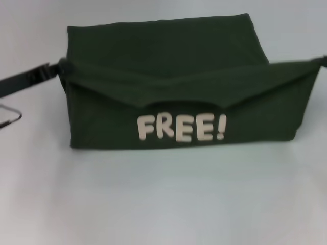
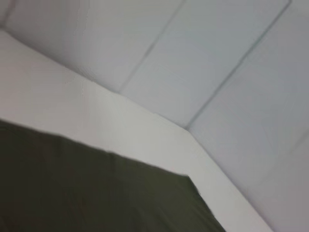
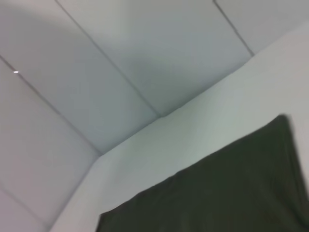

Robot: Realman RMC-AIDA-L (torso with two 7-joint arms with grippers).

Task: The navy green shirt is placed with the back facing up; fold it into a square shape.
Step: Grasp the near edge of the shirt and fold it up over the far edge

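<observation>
The navy green shirt (image 1: 168,56) lies on the white table, with its near part lifted and turned over so the cream "FREE!" letters (image 1: 181,127) face me. That lifted edge sags in the middle and is held up at both corners. My left gripper (image 1: 60,69) is shut on the left corner and my right gripper (image 1: 318,62) is shut on the right corner. In each wrist view dark cloth shows, the shirt (image 2: 96,193) in the left one and the shirt (image 3: 217,193) in the right one, with no fingers visible.
The white table (image 1: 153,204) stretches out in front of the shirt. A thin dark wire-like loop (image 1: 13,118) lies at the left edge. The table's edge (image 2: 203,159) and pale panelled walls (image 3: 120,58) show beyond the cloth in the wrist views.
</observation>
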